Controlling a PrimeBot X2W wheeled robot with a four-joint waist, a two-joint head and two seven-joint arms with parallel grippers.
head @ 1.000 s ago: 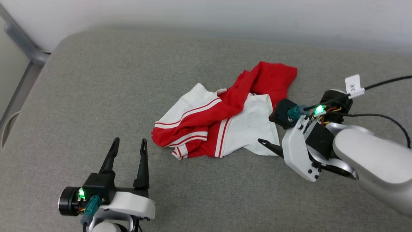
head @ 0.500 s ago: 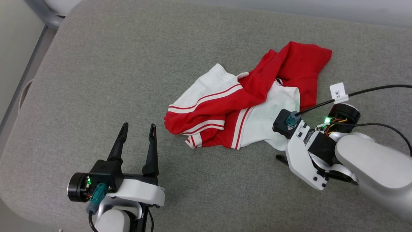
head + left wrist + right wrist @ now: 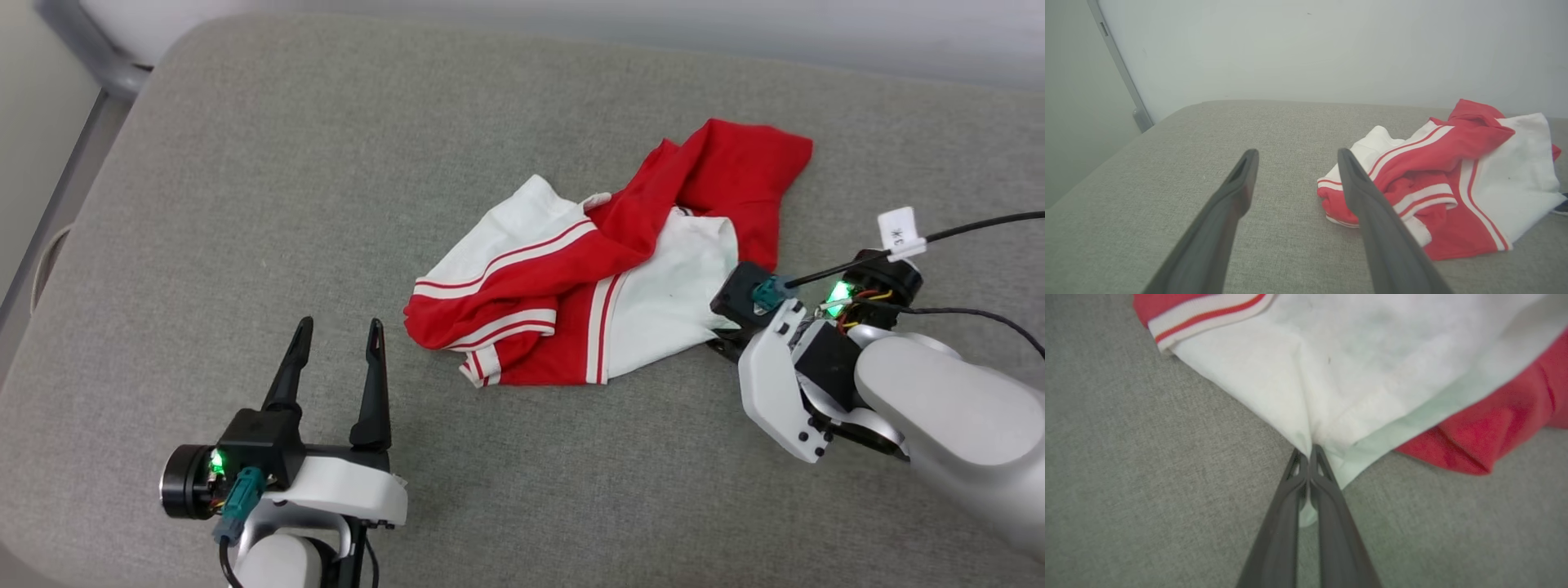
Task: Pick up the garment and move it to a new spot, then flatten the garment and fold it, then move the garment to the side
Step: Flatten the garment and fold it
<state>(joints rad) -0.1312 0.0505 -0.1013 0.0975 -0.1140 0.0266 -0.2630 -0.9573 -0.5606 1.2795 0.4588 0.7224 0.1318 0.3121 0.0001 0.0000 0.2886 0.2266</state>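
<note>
The garment (image 3: 604,286), a red shirt with white panels and red-and-white striped trim, lies crumpled in the middle of the grey cushion (image 3: 245,204). My right gripper (image 3: 1308,451) is shut on the white corner of the garment (image 3: 1331,375) at its right edge, and the cloth bunches at the fingertips. In the head view that gripper (image 3: 718,339) sits low at the shirt's right side, mostly hidden by its own wrist. My left gripper (image 3: 339,331) stands open and empty, to the lower left of the shirt (image 3: 1453,179) and apart from it.
The grey cushion's rounded edge runs along the left and back, with a pale wall (image 3: 1331,49) behind it. A grey metal bar (image 3: 77,53) stands at the far left corner. A black cable with a white tag (image 3: 898,229) trails from my right wrist.
My right gripper has moved in onto the shirt's white right corner and shut on it. The head camera has shifted. The left gripper stays open in place.
</note>
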